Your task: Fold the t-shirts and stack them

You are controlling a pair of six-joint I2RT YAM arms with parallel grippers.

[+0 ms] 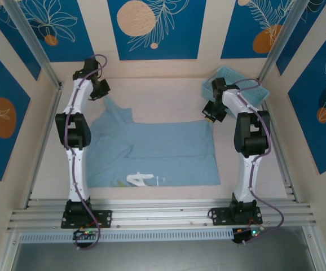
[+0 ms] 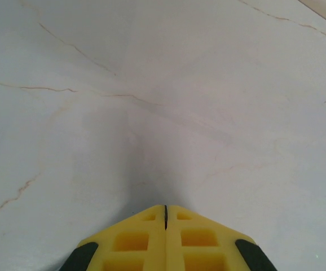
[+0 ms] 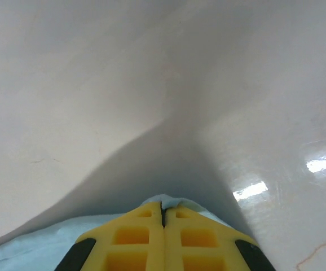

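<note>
Two arms are seen reaching to the far side of the table (image 1: 152,90), one at each far corner of one t-shirt (image 1: 163,152). On the left, the left gripper (image 1: 99,88) is held just past the far left corner of the shirt, and that corner is pulled up into a point toward it. Its yellow fingers (image 2: 135,240) are pressed tight together. No cloth is seen between them in the left wrist view, so it cannot be told if the corner is caught. In the middle, the t-shirt is laid mostly flat on the table between the two arms, with a long crease on its left half and white letters (image 1: 137,179) near its near edge. On the right, the right gripper (image 1: 210,113) is set at the far right corner. Its fingers (image 3: 135,237) are closed on a bit of pale blue cloth, which is seen poking out at the tips in the right wrist view. A blue basket (image 1: 239,84) is placed just behind that arm. The first fold is judged to be the step in hand, with nothing stacked yet. For the next move, both far corners would need to be lifted together and carried toward the near edge. The left hold should be checked first, or the shirt may be folded crooked.
</note>
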